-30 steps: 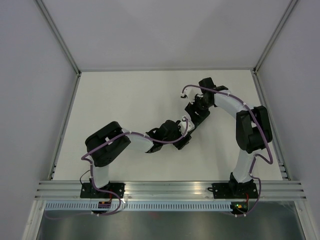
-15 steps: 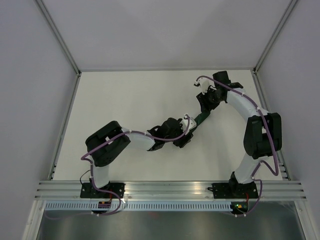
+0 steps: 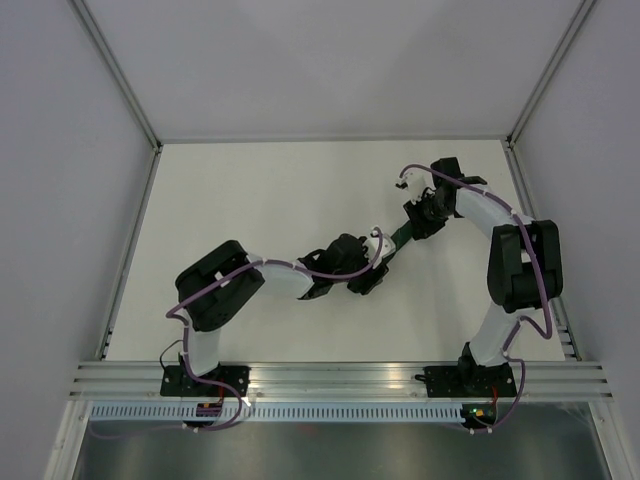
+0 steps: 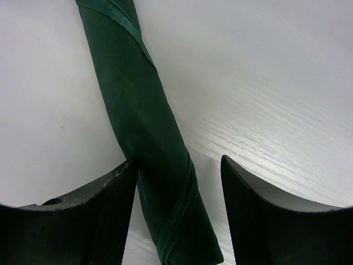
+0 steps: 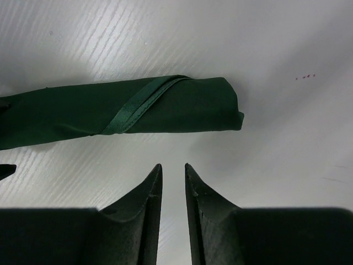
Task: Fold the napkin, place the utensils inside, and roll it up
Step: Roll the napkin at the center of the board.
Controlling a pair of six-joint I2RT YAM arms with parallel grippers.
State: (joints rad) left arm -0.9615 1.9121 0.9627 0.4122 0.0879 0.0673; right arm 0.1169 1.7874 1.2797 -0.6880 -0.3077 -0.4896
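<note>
The dark green napkin (image 3: 400, 237) lies rolled into a tight tube on the white table (image 3: 250, 190). In the left wrist view the napkin (image 4: 143, 121) runs lengthwise between the wide-apart fingers of my left gripper (image 4: 178, 161), close against the left finger, its near end just inside the jaws. My left gripper (image 3: 368, 268) is open. In the right wrist view the napkin's other end (image 5: 138, 110) lies crosswise a little beyond my right gripper (image 5: 173, 165), whose fingers stand a narrow gap apart with nothing between them. The utensils are out of view.
Grey walls with metal rails (image 3: 130, 240) close off the table's left, right and far sides. An aluminium rail (image 3: 340, 378) carries both arm bases along the near edge. The right arm's elbow (image 3: 525, 265) stands high near the right wall.
My right gripper has drawn back to the right, off the napkin roll, and its jaws have narrowed to a small gap. The left gripper has stayed in place, open.
</note>
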